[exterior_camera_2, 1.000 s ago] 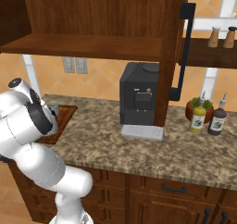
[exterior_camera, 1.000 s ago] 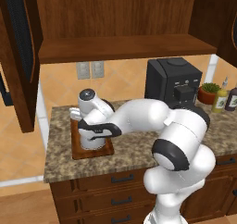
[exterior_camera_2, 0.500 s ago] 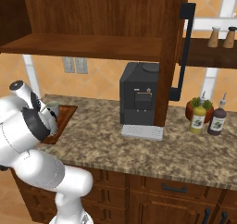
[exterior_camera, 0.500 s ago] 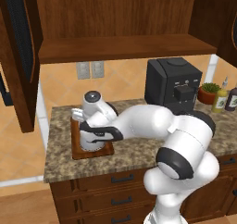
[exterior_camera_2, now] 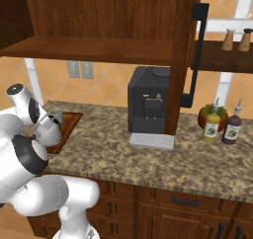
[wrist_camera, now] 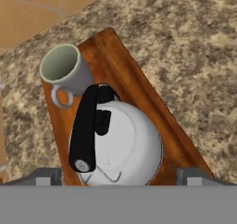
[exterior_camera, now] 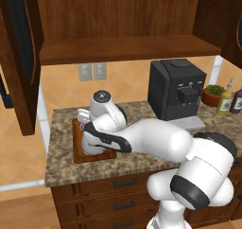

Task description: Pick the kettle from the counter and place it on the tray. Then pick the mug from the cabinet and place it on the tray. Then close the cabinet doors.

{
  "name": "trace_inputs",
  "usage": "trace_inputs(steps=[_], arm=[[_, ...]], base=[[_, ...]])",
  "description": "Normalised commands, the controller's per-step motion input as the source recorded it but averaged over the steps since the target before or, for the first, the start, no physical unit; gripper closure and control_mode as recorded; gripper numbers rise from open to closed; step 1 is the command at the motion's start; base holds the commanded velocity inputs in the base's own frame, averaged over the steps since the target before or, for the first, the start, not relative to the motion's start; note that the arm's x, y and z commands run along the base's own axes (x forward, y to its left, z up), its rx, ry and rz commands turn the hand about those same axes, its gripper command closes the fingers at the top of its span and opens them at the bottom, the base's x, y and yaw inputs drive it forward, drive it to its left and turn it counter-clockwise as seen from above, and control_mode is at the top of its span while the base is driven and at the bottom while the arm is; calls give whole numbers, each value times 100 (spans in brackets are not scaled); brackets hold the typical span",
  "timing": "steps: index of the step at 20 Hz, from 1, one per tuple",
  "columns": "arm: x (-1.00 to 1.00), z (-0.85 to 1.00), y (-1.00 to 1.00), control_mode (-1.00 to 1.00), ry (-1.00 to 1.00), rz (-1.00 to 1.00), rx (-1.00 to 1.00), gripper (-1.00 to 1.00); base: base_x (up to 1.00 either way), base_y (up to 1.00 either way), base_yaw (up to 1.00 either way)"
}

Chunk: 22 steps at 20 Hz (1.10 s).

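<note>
Since a second ago the arm has lifted a little off the tray and its jaws have spread wide, letting go of the load; nothing else has shifted. Largest first: the cabinet (exterior_camera: 127, 29) hangs over the counter (exterior_camera_2: 148, 154) with its cabinet doors (exterior_camera: 21, 57) swung open. In the hand view the tray (wrist_camera: 139, 98) runs from 11 toward 5 o'clock, the kettle (wrist_camera: 125, 144) sits on it at 6 o'clock, and the mug (wrist_camera: 65, 72) stands at 10 o'clock at the tray's far end, close beside the kettle. The gripper (wrist_camera: 118, 176) hangs empty over the kettle, fingertips (wrist_camera: 46, 177) well apart. Only the doors appear left. Risk: a careless retreat could clip the arched handle and knock the kettle into the mug.
</note>
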Motion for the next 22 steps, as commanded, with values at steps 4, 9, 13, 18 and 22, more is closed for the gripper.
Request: trace_inputs(steps=[4, 9, 13, 18, 22], arm=[[-41, 30, 0, -100, 0, -4, -1, -100], [-45, 62, -14, -100, 1, -7, -1, -100], [-44, 64, -25, -100, 2, -5, -1, -100], [-40, 31, -48, -100, 5, -3, -1, -100], [-32, 3, -73, -100, 6, -3, -3, -100]], base=[[0, 0, 0], [0, 0, 0], [0, 0, 0], [0, 0, 0], [0, 0, 0]])
